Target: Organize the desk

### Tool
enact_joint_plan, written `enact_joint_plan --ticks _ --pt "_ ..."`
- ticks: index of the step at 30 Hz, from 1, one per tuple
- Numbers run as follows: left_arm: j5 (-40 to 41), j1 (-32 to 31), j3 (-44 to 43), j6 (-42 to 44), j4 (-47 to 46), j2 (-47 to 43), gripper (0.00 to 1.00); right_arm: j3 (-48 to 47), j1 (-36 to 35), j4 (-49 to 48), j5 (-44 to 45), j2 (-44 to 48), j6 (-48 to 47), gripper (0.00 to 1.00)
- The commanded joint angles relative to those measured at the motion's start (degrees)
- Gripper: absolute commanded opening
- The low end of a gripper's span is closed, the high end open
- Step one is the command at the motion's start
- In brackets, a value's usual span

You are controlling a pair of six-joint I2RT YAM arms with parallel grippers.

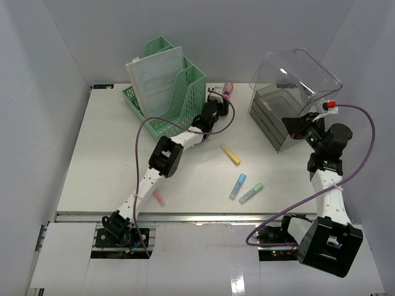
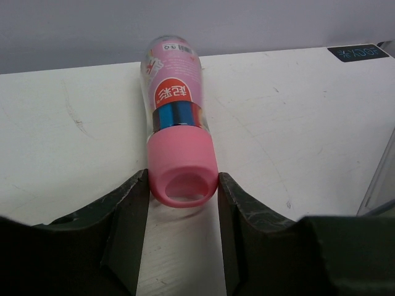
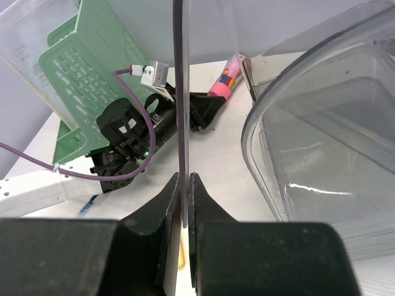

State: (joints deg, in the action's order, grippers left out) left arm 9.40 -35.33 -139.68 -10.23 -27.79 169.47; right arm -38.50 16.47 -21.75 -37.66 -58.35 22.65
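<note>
While between left jaws, one bottle (image 2: 178,123)

Plain grey walls (image 1: 37,92) — even light

2 white arms (image 1: 144,183), black joints (image 1: 165,156), purple cables (image 1: 370,132).

The left claw (image 1: 218,95) meets a pink bottle (image 1: 229,89), with a green file rack (image 1: 166,83) just left of it. The right claw (image 1: 291,123) touches a clear lid (image 1: 296,71) at its edge.
</note>
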Motion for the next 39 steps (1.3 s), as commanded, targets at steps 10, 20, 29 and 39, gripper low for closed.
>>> enact_joint_plan --ticks 10,20,29,39 --pt "-4.4 -0.2 8.2 2.2 -2.6 -6.3 0.03 -1.2 0.9 -5.3 1.7 0.7 0.4 0.08" --pt "-2.6 -4.9 49.3 3.8 -15.2 -32.3 0.0 0.0 0.8 -6.3 1.9 2.4 -0.2 0.08" --pt "-0.7 -10.0 73.2 -2.3 -16.9 -46.1 0.0 0.7 0.9 -6.7 2.3 4.0 -0.7 0.08" --pt "-0.3 -12.0 87.1 -5.9 -12.0 -56.1 0.0 1.0 0.8 -6.9 2.1 4.7 -0.8 0.08"
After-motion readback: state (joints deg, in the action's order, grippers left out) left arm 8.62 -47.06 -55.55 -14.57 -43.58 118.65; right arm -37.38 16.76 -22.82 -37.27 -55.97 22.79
